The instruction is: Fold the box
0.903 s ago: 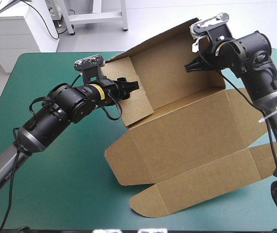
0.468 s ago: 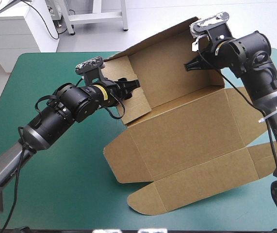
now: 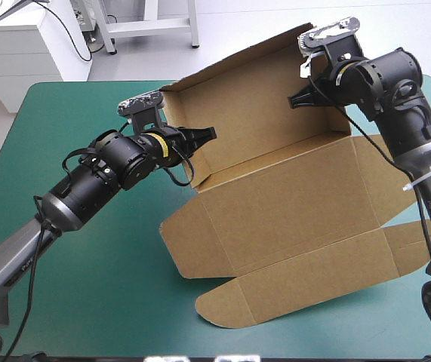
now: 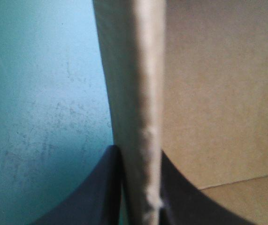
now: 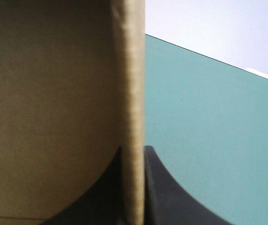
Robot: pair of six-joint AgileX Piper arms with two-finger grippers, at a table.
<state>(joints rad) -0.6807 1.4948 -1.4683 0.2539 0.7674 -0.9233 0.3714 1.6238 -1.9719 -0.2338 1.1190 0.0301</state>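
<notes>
The box point(image 3: 290, 219) is held tilted above the table point(image 3: 87, 286), its raised wall between left gripper point(image 3: 204, 135) and right gripper point(image 3: 297, 99).

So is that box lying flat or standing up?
Partly up: the box has its back wall raised, left gripper and right gripper each clamped on an edge; front flaps hang sloping above the table.

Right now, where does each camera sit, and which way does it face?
High view: above and behind the robot, looking down at the table; both arms show.
Left wrist view: above the left wrist, looking along the left gripper, shut on a box edge.
Right wrist view: same, right gripper on the box's raised wall.
Both wrist views share the box.
</notes>
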